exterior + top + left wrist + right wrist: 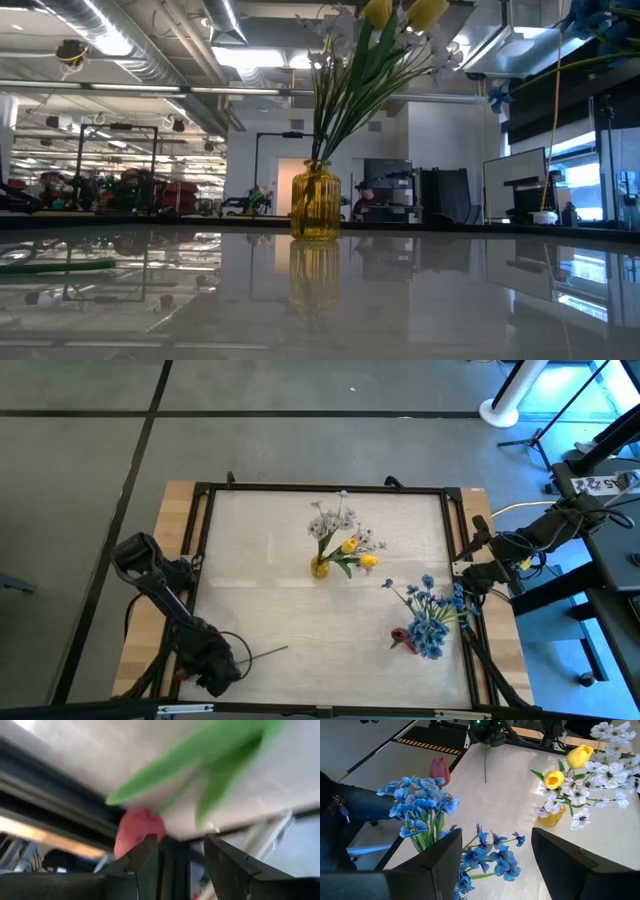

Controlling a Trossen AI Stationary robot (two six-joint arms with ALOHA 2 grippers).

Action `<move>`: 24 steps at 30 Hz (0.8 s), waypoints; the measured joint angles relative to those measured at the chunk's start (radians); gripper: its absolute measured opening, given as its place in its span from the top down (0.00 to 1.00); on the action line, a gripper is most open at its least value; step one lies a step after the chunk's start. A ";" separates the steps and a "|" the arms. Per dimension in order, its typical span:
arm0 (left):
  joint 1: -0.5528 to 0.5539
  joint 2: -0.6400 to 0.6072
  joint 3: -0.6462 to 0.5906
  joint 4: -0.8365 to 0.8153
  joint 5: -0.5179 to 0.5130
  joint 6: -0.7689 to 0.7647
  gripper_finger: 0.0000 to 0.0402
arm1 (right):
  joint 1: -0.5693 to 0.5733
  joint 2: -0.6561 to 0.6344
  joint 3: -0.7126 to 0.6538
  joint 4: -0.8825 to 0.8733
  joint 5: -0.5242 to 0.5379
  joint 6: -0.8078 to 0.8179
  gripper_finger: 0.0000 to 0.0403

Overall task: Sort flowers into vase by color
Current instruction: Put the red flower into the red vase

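A red-pink flower lies at the table's near left corner. Its thin stem (pixel 265 654) runs out over the table, and its head (pixel 139 831) and green leaves (pixel 200 760) fill the left wrist view. My left gripper (pixel 222 670) is low over that corner, open, with the head just past one fingertip (pixel 147 851). A yellow vase (pixel 320 567) in the middle holds white and yellow flowers (pixel 580 755). At the right stands a bunch of blue flowers (pixel 430 625) with a red-pink head (pixel 440 770) beside it. My right gripper (pixel 495 870) hangs open above that bunch. My left gripper stands open, slanting down from the table's near left corner, with one fingertip (pixel 147 851) right beside the red-pink head (pixel 131 840). Whether it touches the head I cannot tell. The flower's stem lies on the table.
A black frame (pixel 200 540) rims the white table top, with wooden strips outside it. Whatever holds the blue bunch is hidden under the blooms. Bare table lies between the left corner and the yellow vase (pixel 315 205).
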 joint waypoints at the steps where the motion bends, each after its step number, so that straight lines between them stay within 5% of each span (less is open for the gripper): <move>1: 0.008 0.005 0.000 -0.013 -0.016 0.014 0.61 | 0.000 0.001 0.000 0.000 0.005 0.000 0.41; 8: 0.055 0.005 0.010 -0.042 -0.054 0.131 0.66 | 0.000 0.001 0.000 0.001 0.049 0.002 0.41; 19: -0.041 0.036 0.010 -0.058 -0.230 0.329 0.69 | 0.000 0.001 0.000 0.033 0.112 0.002 0.41; 24: -0.052 0.057 0.013 -0.048 -0.243 0.446 0.79 | 0.000 0.001 0.000 0.056 0.112 0.002 0.41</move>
